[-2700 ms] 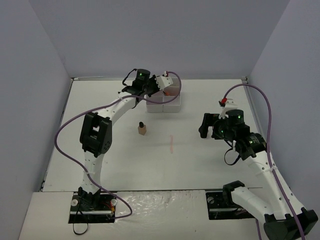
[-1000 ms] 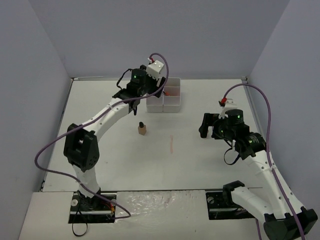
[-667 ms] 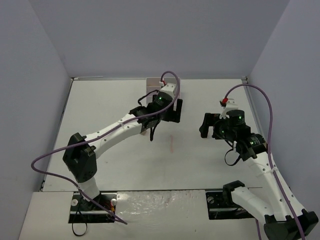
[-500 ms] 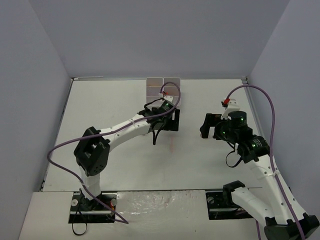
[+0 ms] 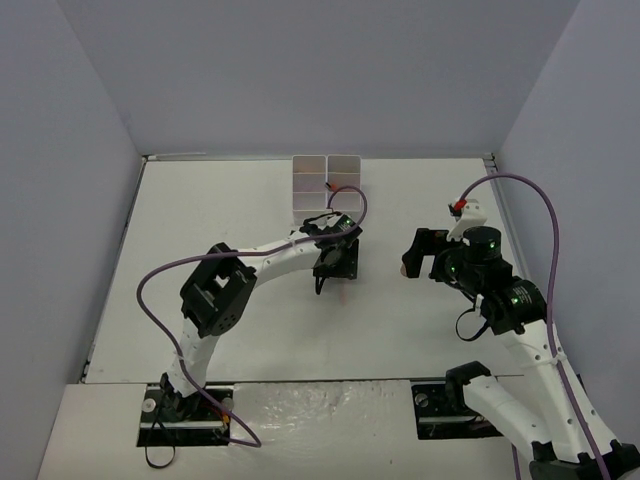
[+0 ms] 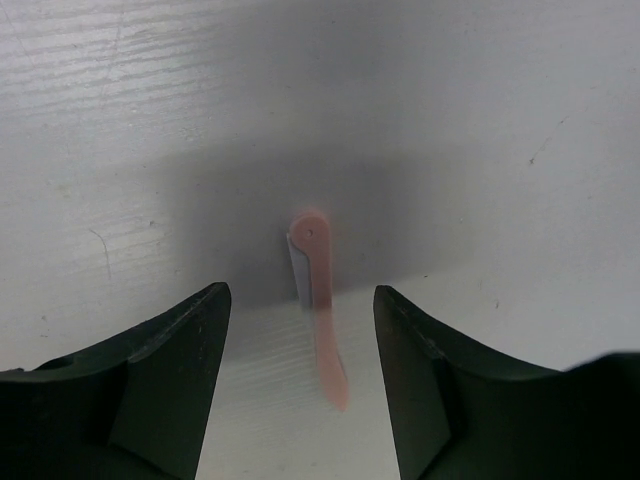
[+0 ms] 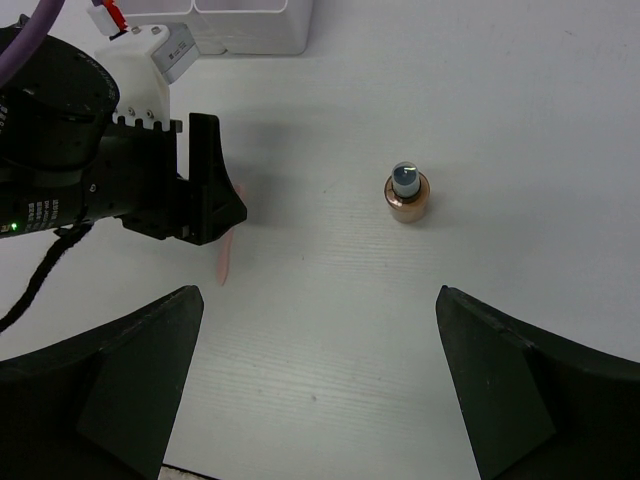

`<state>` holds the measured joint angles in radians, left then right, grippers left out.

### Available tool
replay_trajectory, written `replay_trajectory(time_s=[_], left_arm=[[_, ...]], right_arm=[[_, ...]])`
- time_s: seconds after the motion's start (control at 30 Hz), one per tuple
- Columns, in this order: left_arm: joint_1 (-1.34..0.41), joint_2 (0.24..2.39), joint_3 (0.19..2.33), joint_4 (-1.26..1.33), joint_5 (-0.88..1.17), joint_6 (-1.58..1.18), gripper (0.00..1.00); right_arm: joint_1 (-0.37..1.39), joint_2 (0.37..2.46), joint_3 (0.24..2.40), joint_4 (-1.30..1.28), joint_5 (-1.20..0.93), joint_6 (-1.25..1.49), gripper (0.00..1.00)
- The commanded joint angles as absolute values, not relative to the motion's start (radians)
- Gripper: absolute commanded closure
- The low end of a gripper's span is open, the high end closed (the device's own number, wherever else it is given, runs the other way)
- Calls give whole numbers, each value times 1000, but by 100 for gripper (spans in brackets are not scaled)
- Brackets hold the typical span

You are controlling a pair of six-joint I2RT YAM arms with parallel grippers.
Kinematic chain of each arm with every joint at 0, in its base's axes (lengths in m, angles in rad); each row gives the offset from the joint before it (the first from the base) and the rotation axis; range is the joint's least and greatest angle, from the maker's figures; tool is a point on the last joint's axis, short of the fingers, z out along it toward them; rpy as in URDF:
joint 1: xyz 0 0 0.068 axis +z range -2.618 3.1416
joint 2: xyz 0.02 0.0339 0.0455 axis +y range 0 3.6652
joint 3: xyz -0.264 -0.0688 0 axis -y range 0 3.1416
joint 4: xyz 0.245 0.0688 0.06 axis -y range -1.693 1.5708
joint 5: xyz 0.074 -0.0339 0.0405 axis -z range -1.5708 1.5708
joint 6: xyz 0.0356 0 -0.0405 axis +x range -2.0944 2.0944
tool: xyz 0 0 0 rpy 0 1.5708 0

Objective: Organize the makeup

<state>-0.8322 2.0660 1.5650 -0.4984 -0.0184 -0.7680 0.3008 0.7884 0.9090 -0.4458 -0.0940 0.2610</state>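
A thin pink stick (image 6: 320, 310) lies on the white table between the jaws of my left gripper (image 6: 300, 296), which is open and hovers just above it. The stick also shows in the right wrist view (image 7: 226, 262), poking out below the left gripper (image 7: 205, 195). A tan bottle with a dark cap (image 7: 407, 195) stands upright, apart from both grippers. In the top view the left gripper (image 5: 335, 265) is at the table's middle. My right gripper (image 5: 415, 255) is open and empty, with the tan bottle (image 5: 403, 268) ahead of and well below its fingers. A red and black item shows in the compartment box.
The white gridded compartment box (image 5: 327, 180) stands behind the left gripper at the far middle of the table, and its edge shows in the right wrist view (image 7: 240, 25). Grey walls close the table on the left, back and right.
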Motion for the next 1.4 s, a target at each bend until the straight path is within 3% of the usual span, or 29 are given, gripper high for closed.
replay_trajectory(time_s=[0.0,0.2,0.33,0.5,0.7,0.9,1.37], left_arm=[[-839,2064,1626,-510,4,-788,48],[-841,2084,1626,-547,11,-761,63],[-840,2083,1639,-574,-25,-726,86],[-839,2071,1646,-589,-60,-676,100],[-838,2011,1684,-595,-92,-534,100],[-798,1921,1747,-525,-129,-192,100],[-526,1954,1826,-88,264,374,100]], right_arm=[[296,785,907,-402,-104,266,0],[296,794,908,-400,-98,264,0],[296,806,908,-400,-93,263,0],[296,821,910,-400,-90,261,0],[296,825,911,-400,-84,262,0],[296,831,914,-400,-81,264,0],[296,856,925,-400,-69,265,0]])
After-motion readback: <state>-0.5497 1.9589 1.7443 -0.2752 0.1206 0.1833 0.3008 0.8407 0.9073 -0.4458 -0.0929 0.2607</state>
